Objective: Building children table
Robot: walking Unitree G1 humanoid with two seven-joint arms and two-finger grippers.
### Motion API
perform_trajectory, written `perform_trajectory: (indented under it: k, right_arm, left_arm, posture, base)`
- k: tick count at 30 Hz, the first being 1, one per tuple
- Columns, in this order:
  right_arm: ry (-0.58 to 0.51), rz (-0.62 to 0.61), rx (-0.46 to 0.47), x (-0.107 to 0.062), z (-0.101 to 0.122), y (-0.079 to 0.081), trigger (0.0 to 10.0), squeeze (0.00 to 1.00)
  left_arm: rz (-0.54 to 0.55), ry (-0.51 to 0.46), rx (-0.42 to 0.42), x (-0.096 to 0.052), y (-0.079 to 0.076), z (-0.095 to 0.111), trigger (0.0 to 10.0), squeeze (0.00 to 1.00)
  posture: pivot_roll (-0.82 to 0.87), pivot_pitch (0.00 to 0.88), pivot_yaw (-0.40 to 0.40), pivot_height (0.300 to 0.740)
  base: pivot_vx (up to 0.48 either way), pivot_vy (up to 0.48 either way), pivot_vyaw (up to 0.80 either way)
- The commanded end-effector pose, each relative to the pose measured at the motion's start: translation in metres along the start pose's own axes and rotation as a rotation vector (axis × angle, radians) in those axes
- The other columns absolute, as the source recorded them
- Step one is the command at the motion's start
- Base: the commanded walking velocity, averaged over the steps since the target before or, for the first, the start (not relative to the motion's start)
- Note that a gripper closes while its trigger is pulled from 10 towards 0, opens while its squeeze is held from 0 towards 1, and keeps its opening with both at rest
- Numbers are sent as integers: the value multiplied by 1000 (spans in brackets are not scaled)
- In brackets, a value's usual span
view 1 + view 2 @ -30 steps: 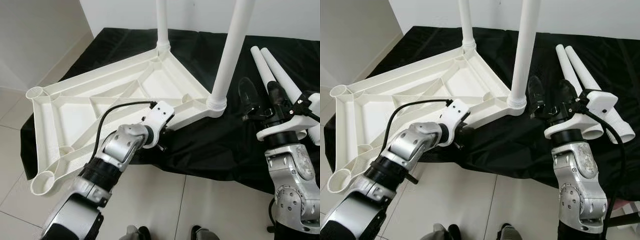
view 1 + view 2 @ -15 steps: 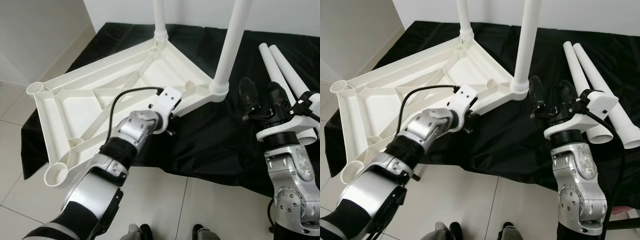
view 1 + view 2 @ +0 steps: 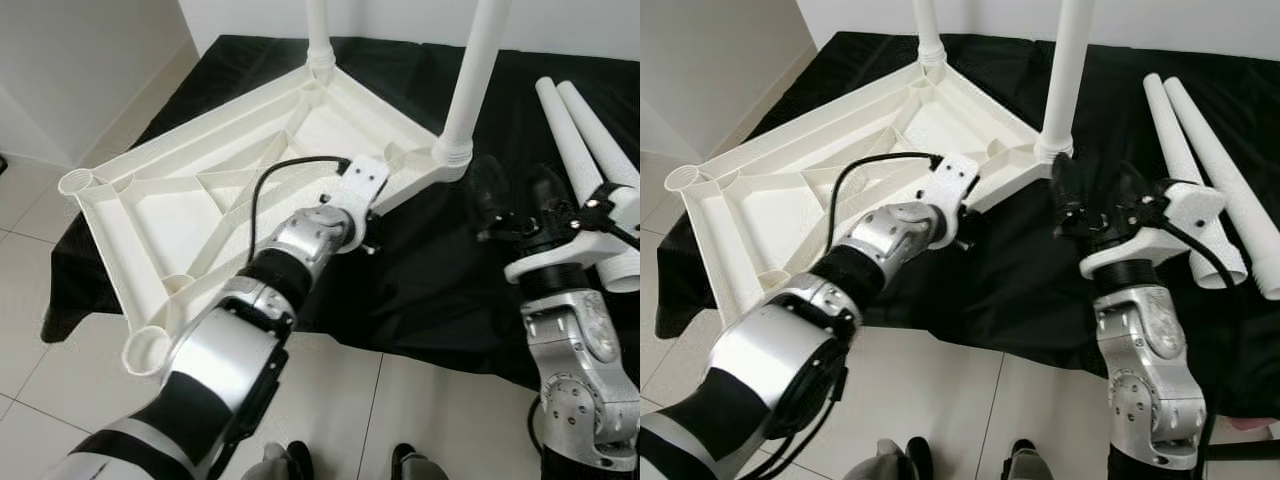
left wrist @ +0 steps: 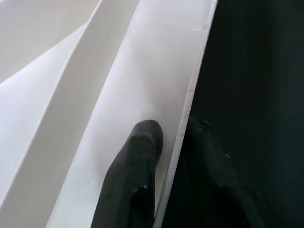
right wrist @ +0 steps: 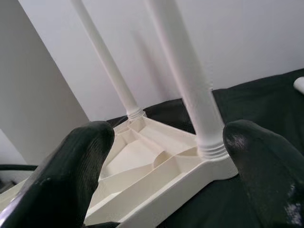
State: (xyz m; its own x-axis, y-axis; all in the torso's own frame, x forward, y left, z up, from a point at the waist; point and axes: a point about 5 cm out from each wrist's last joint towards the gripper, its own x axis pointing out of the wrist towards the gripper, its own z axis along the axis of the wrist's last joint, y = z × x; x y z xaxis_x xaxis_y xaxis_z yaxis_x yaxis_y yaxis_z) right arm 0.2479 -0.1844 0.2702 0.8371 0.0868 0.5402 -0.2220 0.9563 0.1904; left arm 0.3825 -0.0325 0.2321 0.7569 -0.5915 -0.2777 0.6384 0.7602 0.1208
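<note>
Left end effector (image 4: 164, 161) clamping tabletop (image 3: 190, 200) rim

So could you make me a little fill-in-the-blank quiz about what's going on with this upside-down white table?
1. The number of legs already standing upright in the white tabletop is ____.
2. The two loose legs lie on a cloth whose colour is ____.
3. The left gripper clamps the tabletop's ____, one finger inside and one outside.
4. The right gripper is ____, holding nothing, facing the nearer upright leg.

Missing words: two; black; rim; open
</note>
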Motion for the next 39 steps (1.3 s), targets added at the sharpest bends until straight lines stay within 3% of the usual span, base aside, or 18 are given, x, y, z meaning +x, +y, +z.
perform_trajectory:
  k: [1,2,3,7,9,10,15,17,21,22,23,24,26,31,35,38,39]
  right_arm:
    - [-6,7,-3,-3,1,4,10000,0]
    - [-6,6,-2,-3,1,4,10000,0]
    - [-5,6,-3,-3,0,4,10000,0]
    - [-1,5,-2,-4,-1,3,10000,0]
    - [4,15,2,-2,-3,4,10000,0]
    - [6,21,3,-2,-4,4,10000,0]
    - [13,46,22,4,-10,7,10000,0]
    - [21,71,26,6,-14,12,10000,0]
    - [29,82,24,8,-18,13,10000,0]
    - [53,83,9,9,-24,13,10000,0]
    - [73,81,-7,10,-29,12,10000,0]
    - [73,81,-7,10,-29,12,10000,0]
    - [109,81,-52,12,-36,13,10000,0]
    - [134,80,-77,17,-45,16,10000,0]
    - [137,81,-94,27,-49,20,10000,0]
    - [129,85,-93,30,-49,22,10000,0]
    - [112,95,-95,35,-50,24,10000,0]
  left_arm:
    - [-36,-107,45,-1,-8,23,10000,0]
    - [-86,-125,51,-2,-14,26,10000,639]
    - [-148,-150,41,-4,-20,31,10000,1000]
    - [-259,-208,65,-9,-28,40,10000,1000]
    - [-319,-245,96,-16,-29,48,10000,945]
    - [-355,-274,116,-21,-29,52,10000,0]
    - [-405,-361,174,-46,-14,66,10000,0]
    - [-357,-402,178,-57,4,69,10000,0]
    - [-293,-433,171,-66,19,69,10000,0]
    - [-196,-448,133,-77,45,62,10000,0]
    - [-145,-449,107,-83,58,58,10000,0]
    - [-145,-449,107,-83,58,58,10000,0]
    - [-63,-458,51,-94,79,49,10000,0]
    - [31,-468,-14,-107,96,34,10000,0]
    - [79,-438,-43,-115,99,13,10000,0]
    - [97,-440,-68,-116,100,8,10000,0]
    - [147,-430,-123,-117,103,-4,10000,0]
  posture:
    - [-168,233,180,740]
    - [-166,231,182,740]
    - [-165,229,181,740]
    - [-156,223,170,740]
    - [-152,219,166,740]
    - [-141,213,159,740]
    - [-114,195,139,740]
    - [-110,192,136,740]
    - [-106,178,129,740]
    - [-108,159,122,740]
    - [-108,159,122,740]
    - [-108,159,122,740]
    - [-114,143,122,740]
    - [-117,113,101,740]
    - [-124,78,83,740]
    - [-125,70,79,740]
    - [-129,40,76,740]
  base:
    - [0,0,0]
    - [0,0,0]
    - [0,0,0]
    - [0,0,0]
    - [0,0,0]
    - [0,0,0]
    - [0,0,0]
    - [0,0,0]
    - [0,0,0]
    - [0,0,0]
    - [0,0,0]
    - [0,0,0]
    - [0,0,0]
    - [0,0,0]
    - [0,0,0]
    - [0,0,0]
    - [0,0,0]
